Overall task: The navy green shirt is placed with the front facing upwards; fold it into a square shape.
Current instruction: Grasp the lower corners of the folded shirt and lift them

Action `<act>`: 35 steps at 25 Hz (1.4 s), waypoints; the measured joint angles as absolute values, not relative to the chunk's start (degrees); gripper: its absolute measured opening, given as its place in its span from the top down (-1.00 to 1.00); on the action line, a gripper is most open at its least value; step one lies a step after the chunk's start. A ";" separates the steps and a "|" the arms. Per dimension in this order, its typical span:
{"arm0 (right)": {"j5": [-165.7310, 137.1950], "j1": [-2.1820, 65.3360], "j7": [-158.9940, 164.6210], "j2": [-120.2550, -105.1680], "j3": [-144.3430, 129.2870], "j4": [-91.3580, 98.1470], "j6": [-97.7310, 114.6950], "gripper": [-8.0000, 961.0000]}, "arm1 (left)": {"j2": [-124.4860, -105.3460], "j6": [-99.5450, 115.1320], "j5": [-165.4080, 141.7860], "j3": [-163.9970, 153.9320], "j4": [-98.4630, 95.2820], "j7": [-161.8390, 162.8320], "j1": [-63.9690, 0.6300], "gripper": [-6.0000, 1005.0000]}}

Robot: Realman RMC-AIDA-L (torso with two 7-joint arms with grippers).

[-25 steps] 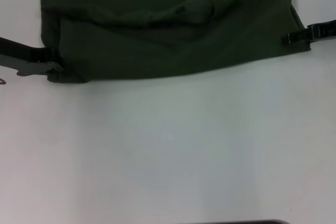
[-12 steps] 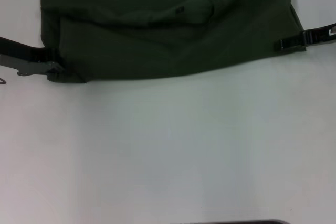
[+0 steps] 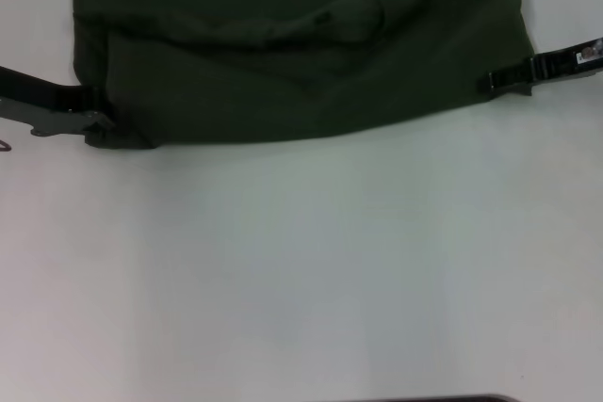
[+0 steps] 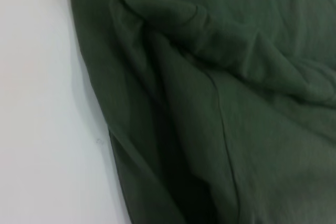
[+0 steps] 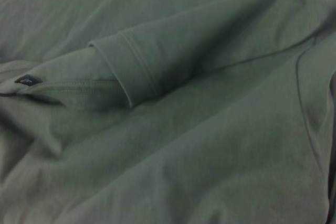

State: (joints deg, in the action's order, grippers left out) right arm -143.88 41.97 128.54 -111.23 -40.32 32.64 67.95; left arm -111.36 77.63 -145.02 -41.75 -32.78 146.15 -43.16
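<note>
Step in hand: you are midway through a fold, by the look of it; the navy green shirt (image 3: 301, 44) is already doubled over, its near edge straight.
Left hand (image 3: 94, 122): it sits at the shirt's near left corner, touching the cloth. You cannot tell whether it is clenched on the fabric or released.
Right hand (image 3: 499, 81): it lies over the cloth at the shirt's right edge. Its grip cannot be told either.
Shirt position: it lies flat on the white counter (image 3: 301, 270), between your two hands, running beyond them away from the robot and out of the head view.
Axis and facing: the visible part runs longest from hand to hand. No lettering shows; a sleeve hem (image 5: 131, 72) and the collar's blue label (image 5: 27, 80) lie folded across the middle.
Next move: likely both corners gripped firmly, lifted together and carried evenly, so the edge stays square.
</note>
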 joint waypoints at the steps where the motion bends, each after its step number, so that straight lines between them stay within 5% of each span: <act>1: -143.88 41.99 128.65 -111.18 -40.33 32.65 67.94 -0.89 | -111.36 77.65 -145.02 -41.75 -32.78 146.15 -43.15 0.91; 9: -145.74 42.00 130.35 -110.95 -40.74 32.74 66.86 -0.86 | -111.51 77.94 -145.02 -41.67 -32.78 146.15 -43.40 0.91; 20: -148.87 41.62 133.22 -111.34 -41.22 36.06 67.92 0.05 | -111.47 78.13 -145.02 -41.50 -32.94 146.07 -43.50 0.91; 30: -149.01 41.49 133.84 -111.36 -41.43 37.78 69.28 0.51 | -111.44 78.66 -145.02 -41.58 -32.96 146.07 -43.55 0.91; 35: -149.03 41.37 133.82 -111.30 -41.28 38.62 70.38 0.94 | -111.23 79.72 -145.09 -41.81 -32.96 146.02 -43.60 0.91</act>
State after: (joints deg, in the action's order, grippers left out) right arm -149.03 41.37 133.82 -111.30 -41.28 38.62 70.38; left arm -111.23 79.72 -145.09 -41.81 -32.96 146.02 -43.60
